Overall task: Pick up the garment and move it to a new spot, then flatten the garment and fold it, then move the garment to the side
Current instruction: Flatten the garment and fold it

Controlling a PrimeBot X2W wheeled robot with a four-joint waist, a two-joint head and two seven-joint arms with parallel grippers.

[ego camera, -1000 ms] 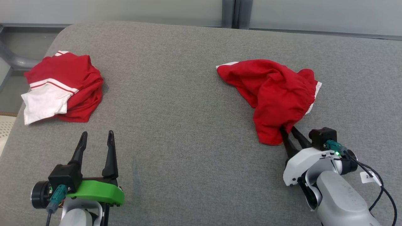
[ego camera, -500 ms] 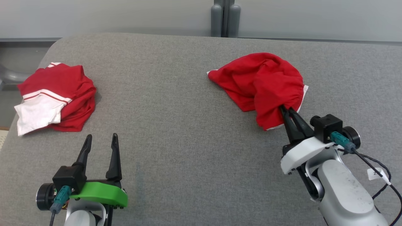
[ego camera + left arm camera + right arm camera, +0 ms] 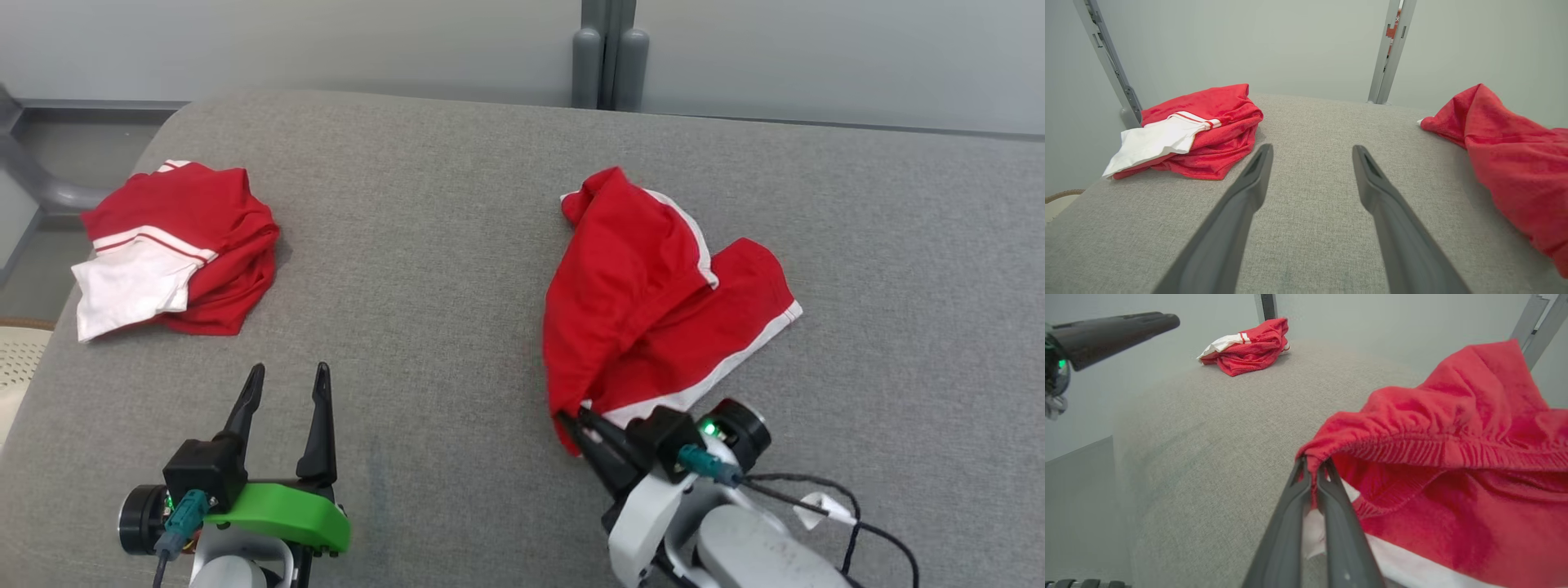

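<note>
Grey cushion: right gripper, newly clamped on red shorts, is dragging them nearer for relocation; left gripper is gaping.

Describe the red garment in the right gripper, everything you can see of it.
The red shorts look like soft knit fabric, with white trim along the hems and one seam and a gathered elastic waistband. They lie rumpled and loosely folded, not flat, on the grey padded surface, right of centre. The right gripper is shut on the near end of the waistband, which looks raised a little; the rest lies on the surface. Nothing else touches them.
</note>
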